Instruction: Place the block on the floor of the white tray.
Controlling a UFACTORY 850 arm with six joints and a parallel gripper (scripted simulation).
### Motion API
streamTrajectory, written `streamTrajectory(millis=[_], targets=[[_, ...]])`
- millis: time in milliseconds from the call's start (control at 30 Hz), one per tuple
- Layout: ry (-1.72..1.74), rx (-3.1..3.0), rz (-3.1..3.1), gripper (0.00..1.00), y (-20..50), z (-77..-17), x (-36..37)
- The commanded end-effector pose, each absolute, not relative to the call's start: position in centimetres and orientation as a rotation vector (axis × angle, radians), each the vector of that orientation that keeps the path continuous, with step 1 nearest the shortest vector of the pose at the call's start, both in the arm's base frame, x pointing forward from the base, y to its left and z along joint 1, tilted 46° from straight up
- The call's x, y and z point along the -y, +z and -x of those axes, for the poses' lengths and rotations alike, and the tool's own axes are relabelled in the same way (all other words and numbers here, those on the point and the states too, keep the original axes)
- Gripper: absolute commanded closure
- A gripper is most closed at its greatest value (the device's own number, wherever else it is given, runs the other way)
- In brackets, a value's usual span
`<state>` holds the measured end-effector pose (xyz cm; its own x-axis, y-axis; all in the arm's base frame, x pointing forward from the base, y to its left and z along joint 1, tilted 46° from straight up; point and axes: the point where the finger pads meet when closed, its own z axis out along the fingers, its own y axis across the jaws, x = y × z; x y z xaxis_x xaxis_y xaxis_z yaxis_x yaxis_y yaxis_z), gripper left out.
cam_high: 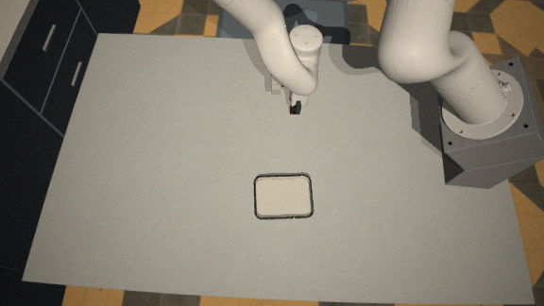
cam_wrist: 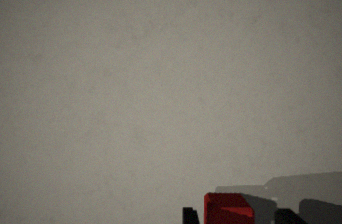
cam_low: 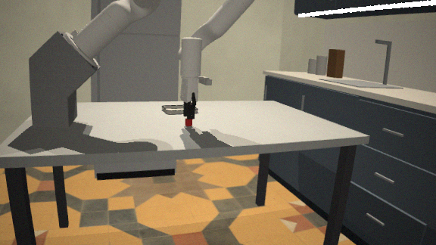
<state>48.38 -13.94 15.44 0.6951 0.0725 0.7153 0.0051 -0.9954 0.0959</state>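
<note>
The red block rests on the grey table, just below my gripper. In the overhead view the block is a thin red edge under the gripper, mostly hidden by the wrist. In the wrist view the block lies at the bottom edge between the two dark fingertips, with a gap on each side. The gripper is partly open and holds nothing. The white tray with a dark rim lies flat and empty nearer the table's front edge, well apart from the block; it also shows behind the gripper in the side view.
The robot base stands at the table's right side and the arm arches over the back of the table. Dark cabinets line the left; a kitchen counter with containers and a tap stands beside the table.
</note>
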Motion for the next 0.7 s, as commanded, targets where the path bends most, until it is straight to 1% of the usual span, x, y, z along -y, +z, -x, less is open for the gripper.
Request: streamTrajectory(millis=[0,667], targets=[[1.193,-0.064,-2.812,0.53,15.43,-48.4,13.94],[1.193,-0.064,-2.812,0.53,15.13,-48.72,13.97]])
